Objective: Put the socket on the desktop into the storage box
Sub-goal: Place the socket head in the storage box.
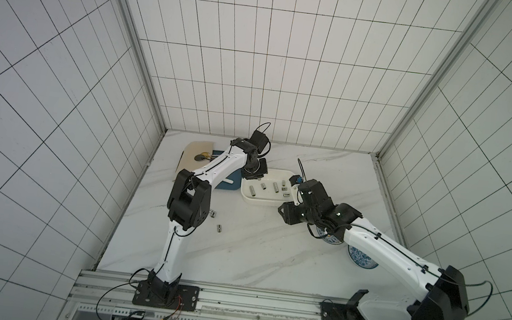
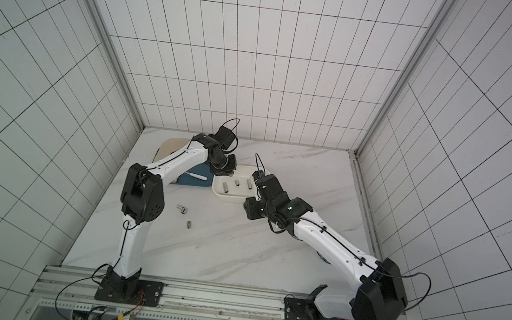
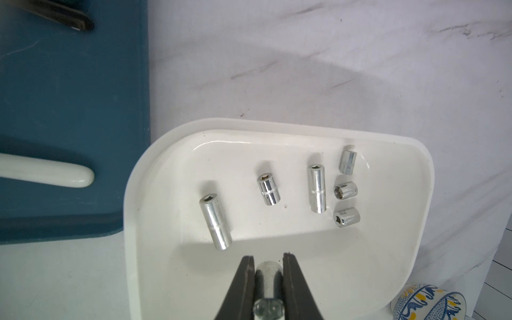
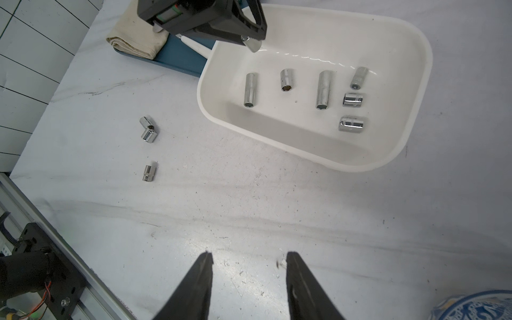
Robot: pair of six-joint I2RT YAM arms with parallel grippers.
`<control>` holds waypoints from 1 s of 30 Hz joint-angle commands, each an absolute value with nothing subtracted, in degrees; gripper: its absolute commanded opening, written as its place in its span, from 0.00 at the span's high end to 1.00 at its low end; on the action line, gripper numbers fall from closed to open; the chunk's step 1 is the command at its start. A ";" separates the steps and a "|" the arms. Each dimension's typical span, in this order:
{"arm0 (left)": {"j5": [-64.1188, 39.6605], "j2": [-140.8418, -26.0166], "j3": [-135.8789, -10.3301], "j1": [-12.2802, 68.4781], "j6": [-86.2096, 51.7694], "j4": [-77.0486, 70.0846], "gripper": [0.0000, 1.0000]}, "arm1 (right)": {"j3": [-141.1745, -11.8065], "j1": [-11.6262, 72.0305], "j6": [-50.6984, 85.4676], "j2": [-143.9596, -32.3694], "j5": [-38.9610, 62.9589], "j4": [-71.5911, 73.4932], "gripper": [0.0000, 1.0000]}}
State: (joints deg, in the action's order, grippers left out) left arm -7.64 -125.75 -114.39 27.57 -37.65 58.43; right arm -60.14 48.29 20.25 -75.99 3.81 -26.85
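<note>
A chrome socket (image 3: 267, 277) hangs clamped in the left gripper (image 3: 268, 257) over the left end of the storage box (image 1: 279, 171), just below frame centre in both top views. Six sockets (image 3: 316, 188) lie inside the box. Three loose sockets (image 2: 181, 209) sit on the desktop (image 2: 236, 258), lower left of the box. The right gripper (image 4: 249, 256) is parted and empty. Released this close to the rim, the round piece could strike the wall and roll out.
</note>
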 commanded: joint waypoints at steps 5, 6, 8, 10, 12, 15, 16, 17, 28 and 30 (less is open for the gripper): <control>-6.16 -132.03 -121.02 27.56 -36.11 60.16 0.87 | -57.87 47.37 21.01 -74.09 3.56 -27.95 0.53; -6.07 -132.62 -121.45 27.60 -35.98 60.22 0.87 | -57.79 47.29 21.01 -74.05 3.52 -27.95 0.54; -5.93 -133.75 -122.36 27.59 -35.68 60.28 0.87 | -57.74 47.09 20.98 -74.00 3.67 -28.04 0.53; -5.32 -134.58 -122.94 27.51 -35.59 60.52 0.87 | -57.66 46.89 21.01 -74.09 3.78 -27.98 0.54; -4.87 -135.06 -123.05 27.42 -35.58 60.37 0.87 | -57.74 46.76 21.01 -74.33 4.00 -28.00 0.53; -3.93 -135.78 -123.05 27.33 -35.67 60.08 0.87 | -57.89 46.67 20.96 -74.53 4.22 -28.00 0.53; -3.95 -136.02 -123.05 27.33 -35.68 59.97 0.87 | -57.92 46.67 20.92 -74.54 4.29 -28.08 0.53; -3.94 -136.30 -123.05 27.25 -35.77 59.92 0.87 | -57.95 46.60 20.92 -74.62 4.31 -28.12 0.53; -2.91 -138.16 -122.85 27.07 -35.60 59.87 0.84 | -57.27 46.23 21.09 -74.72 4.57 -27.79 0.53; -2.72 -138.25 -122.81 26.99 -35.60 59.92 0.82 | -57.06 46.23 21.18 -74.92 4.73 -27.48 0.53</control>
